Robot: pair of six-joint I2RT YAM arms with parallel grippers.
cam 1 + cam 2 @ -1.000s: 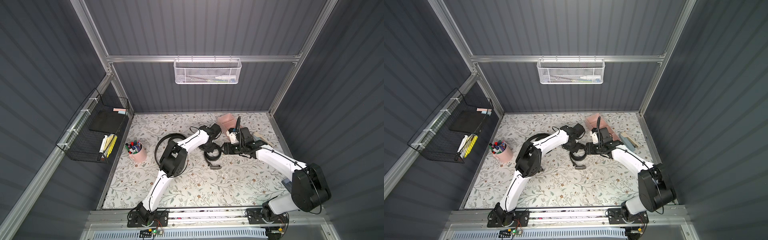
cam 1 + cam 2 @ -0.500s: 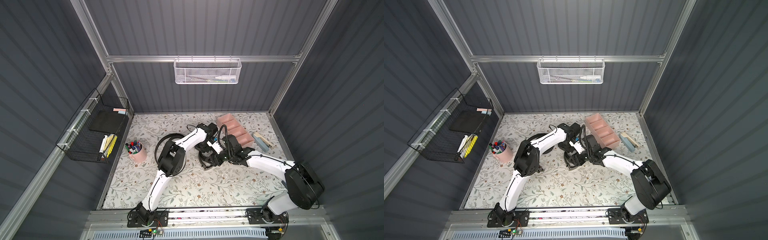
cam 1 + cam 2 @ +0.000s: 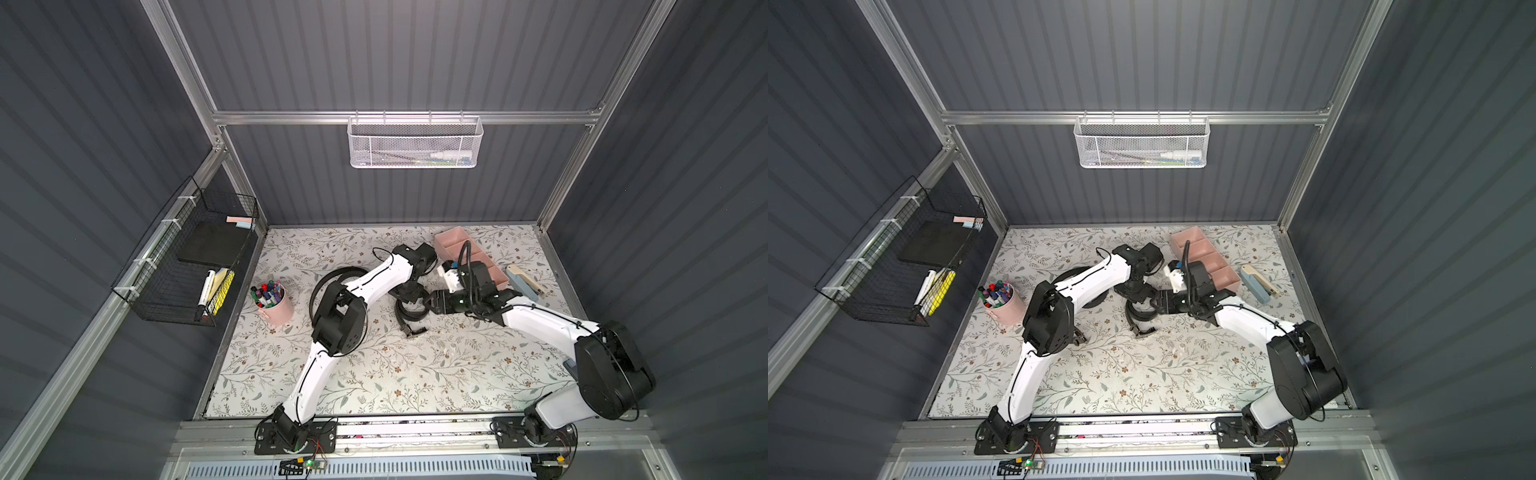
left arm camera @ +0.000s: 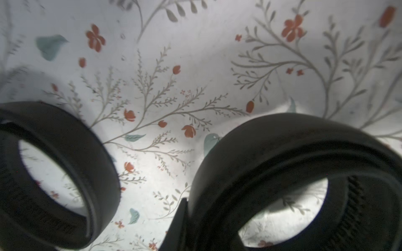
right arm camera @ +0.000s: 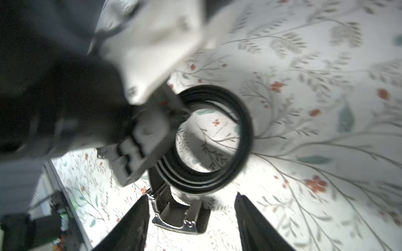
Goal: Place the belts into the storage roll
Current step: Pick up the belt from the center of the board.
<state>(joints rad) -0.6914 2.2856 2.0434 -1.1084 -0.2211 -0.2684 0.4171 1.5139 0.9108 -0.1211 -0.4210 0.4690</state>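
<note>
Now: left gripper (image 3: 411, 296) seemingly pinched on the wall of the coiled belt (image 3: 409, 311), on the mat (image 3: 415, 374) near the tray (image 3: 452, 244); right gripper (image 5: 191, 195), jaws apart at the buckle (image 5: 176, 215), should close across the whole coil lest it unwind.

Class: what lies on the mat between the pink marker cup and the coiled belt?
The second belt, a loose loop, partly under the left arm, shown in both top views.

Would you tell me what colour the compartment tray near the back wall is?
The tray is pale pink, which shows best in a top view.
</note>
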